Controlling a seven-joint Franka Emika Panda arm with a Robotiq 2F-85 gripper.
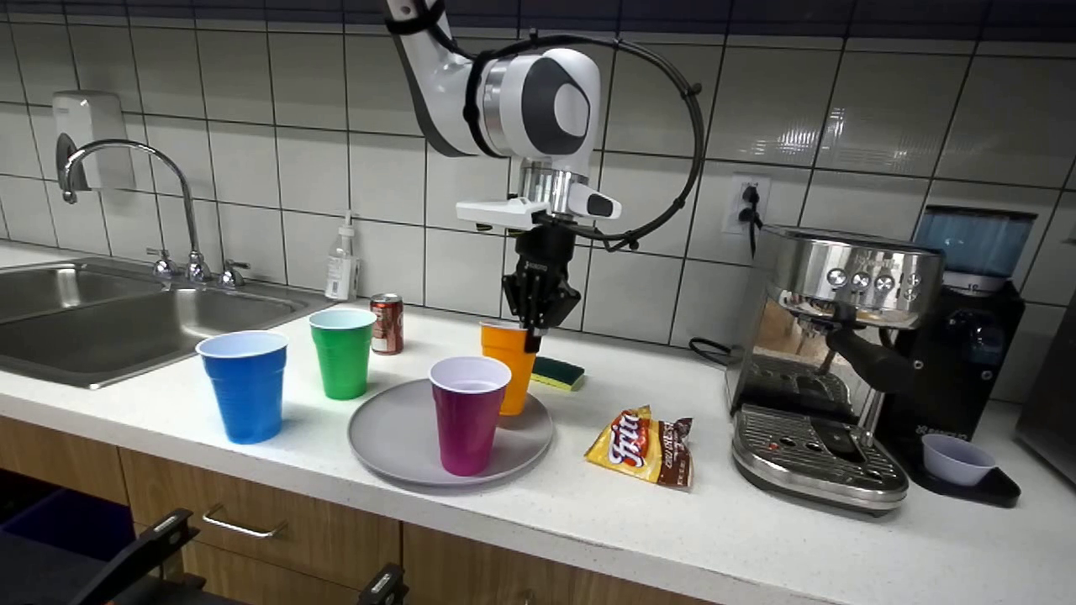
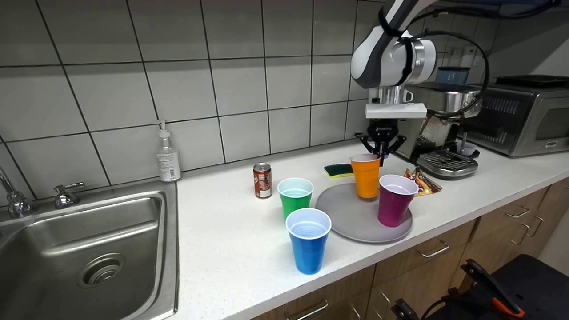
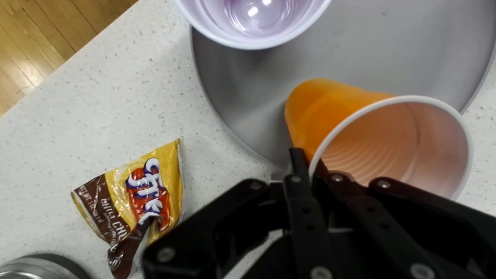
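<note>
The end effector, nearly closed, is pinching the orange cup by its rim. A purple cup is standing nearby on the gray plate.

The wrist points straight down, jaws pinched close together.

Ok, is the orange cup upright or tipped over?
Upright: both exterior views show the orange cup rim up and base down; in the wrist view, the gripper pinches its wall.
</note>
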